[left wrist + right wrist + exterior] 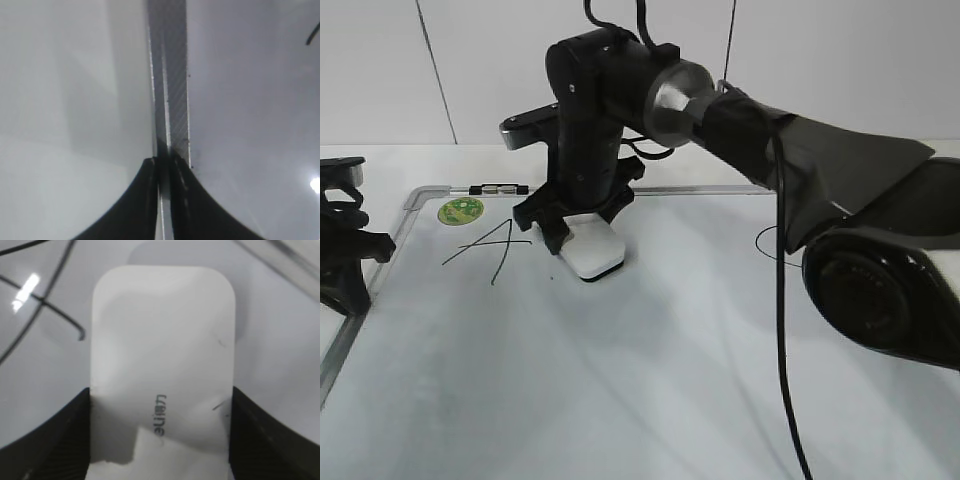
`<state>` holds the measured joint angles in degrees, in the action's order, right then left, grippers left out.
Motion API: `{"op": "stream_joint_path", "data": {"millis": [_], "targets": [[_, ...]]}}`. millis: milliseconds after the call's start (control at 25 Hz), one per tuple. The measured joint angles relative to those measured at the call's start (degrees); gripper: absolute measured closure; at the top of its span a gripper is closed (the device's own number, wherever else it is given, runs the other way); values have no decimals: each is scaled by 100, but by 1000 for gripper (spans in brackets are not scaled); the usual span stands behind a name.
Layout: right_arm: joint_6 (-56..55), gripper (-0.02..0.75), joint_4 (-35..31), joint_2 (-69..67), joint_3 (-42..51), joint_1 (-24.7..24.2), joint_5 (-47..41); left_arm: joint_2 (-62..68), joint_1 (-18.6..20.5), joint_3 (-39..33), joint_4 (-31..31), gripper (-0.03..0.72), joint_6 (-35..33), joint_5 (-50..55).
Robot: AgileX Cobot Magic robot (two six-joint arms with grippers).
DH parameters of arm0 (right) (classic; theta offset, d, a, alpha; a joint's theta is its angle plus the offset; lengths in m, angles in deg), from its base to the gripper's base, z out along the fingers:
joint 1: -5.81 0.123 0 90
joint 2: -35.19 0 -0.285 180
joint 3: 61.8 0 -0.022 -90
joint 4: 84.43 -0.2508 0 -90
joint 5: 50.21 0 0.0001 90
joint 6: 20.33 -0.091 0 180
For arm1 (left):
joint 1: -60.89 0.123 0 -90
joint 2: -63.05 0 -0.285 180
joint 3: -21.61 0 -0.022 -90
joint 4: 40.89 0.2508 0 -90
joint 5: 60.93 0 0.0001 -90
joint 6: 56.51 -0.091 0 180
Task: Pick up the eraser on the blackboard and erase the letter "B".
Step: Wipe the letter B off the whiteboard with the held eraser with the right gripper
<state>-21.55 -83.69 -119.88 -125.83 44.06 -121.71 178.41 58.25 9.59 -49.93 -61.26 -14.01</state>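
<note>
The white eraser (592, 248) lies flat on the blackboard (620, 380), just right of the slanted "A" (490, 245). My right gripper (582, 225) reaches across from the right and comes down over it. In the right wrist view the eraser (162, 355) fills the gap of the right gripper (160, 440), with a black finger (55, 435) pressed against each long side. The letter "B" is hidden or out of view. My left gripper (345, 240) is shut and empty at the board's left edge. In the left wrist view the left gripper (165, 165) sits above the grey frame (170, 75).
A round green sticker (460, 210) and a small black-and-clear clip (498, 188) sit at the board's top left. Part of a curved "C" stroke (765, 240) shows behind the right arm (820, 160). The right arm's cable (782, 330) hangs over the board.
</note>
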Motion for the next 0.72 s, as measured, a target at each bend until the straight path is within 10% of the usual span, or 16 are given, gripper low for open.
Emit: {"op": "stream_joint_path", "data": {"millis": [720], "targets": [[-259, 172, -74, 0, 0, -561, 10, 0, 0, 0, 0, 656, 0, 0]]}}
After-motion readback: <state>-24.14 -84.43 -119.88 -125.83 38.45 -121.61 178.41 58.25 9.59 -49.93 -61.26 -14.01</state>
